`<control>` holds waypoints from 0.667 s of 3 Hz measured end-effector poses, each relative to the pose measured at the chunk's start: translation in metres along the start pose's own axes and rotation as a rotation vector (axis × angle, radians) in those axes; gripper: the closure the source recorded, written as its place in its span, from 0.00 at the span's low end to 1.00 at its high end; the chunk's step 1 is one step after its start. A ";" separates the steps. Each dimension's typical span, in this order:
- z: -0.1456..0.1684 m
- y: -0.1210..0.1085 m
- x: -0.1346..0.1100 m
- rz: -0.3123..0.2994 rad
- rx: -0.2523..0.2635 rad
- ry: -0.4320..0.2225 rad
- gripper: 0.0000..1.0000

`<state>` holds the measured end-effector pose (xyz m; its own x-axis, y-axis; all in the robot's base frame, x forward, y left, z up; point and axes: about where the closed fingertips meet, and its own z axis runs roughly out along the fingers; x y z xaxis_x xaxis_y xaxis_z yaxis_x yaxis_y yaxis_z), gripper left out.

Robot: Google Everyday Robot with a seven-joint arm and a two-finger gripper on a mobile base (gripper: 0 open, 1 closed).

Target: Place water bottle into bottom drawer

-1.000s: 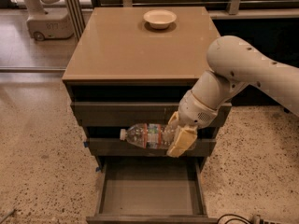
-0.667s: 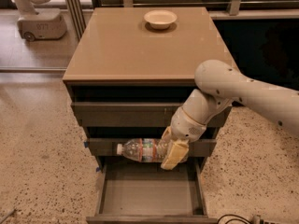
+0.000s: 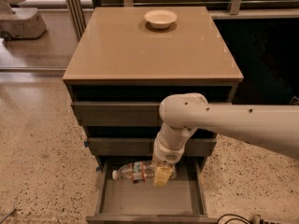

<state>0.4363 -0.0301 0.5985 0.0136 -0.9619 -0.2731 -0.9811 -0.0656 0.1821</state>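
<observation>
The water bottle [image 3: 135, 171], clear crinkled plastic with a white cap pointing left and a red, white and green label, lies on its side over the back of the open bottom drawer [image 3: 149, 199]. My gripper [image 3: 162, 175], with cream fingers, is shut on the bottle's right half, reaching down from the white arm [image 3: 224, 120] that comes in from the right. The bottle sits low inside the drawer, close to its flat floor; whether it touches the floor I cannot tell.
The tan cabinet top [image 3: 149, 45] carries a cream shallow bowl [image 3: 160, 18] at the back. Two shallower drawers [image 3: 117, 113] above stick out slightly. A white robot base [image 3: 21, 20] stands at far left beyond the speckled floor.
My gripper has lowered the bottle from in front of the middle drawer down into the bottom drawer. The view has not shifted.
</observation>
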 end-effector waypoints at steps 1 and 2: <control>0.005 0.001 0.008 0.049 0.000 0.011 1.00; 0.011 0.002 0.007 0.050 0.056 0.053 1.00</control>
<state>0.4318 -0.0345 0.5865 -0.0265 -0.9764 -0.2145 -0.9900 -0.0041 0.1410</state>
